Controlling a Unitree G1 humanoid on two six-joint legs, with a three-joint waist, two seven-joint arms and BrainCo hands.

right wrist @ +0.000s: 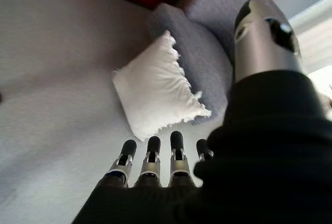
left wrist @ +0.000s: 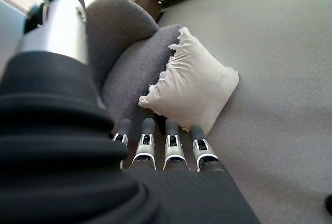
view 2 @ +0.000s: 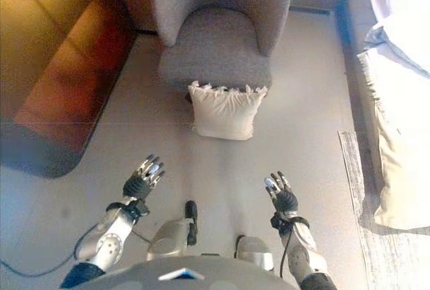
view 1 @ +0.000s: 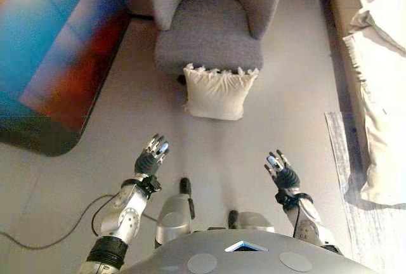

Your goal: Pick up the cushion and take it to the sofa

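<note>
A cream cushion [view 1: 217,92] with a fringed top edge stands on the floor, leaning against the front of a grey armchair [view 1: 212,26]. It also shows in the wrist views as the cushion [left wrist: 192,89] and the cushion [right wrist: 155,92]. My left hand [view 1: 151,157] is held out low over the floor, short of the cushion and to its left, fingers straight and empty. My right hand [view 1: 281,169] hovers likewise to the cushion's right, open and holding nothing. A sofa [view 1: 374,77] under a white cover runs along the right edge.
A dark low table [view 1: 60,65] with a glossy top fills the upper left. A pale rug [view 1: 346,160] lies at the foot of the sofa on the right. Grey floor spreads between my hands and the cushion.
</note>
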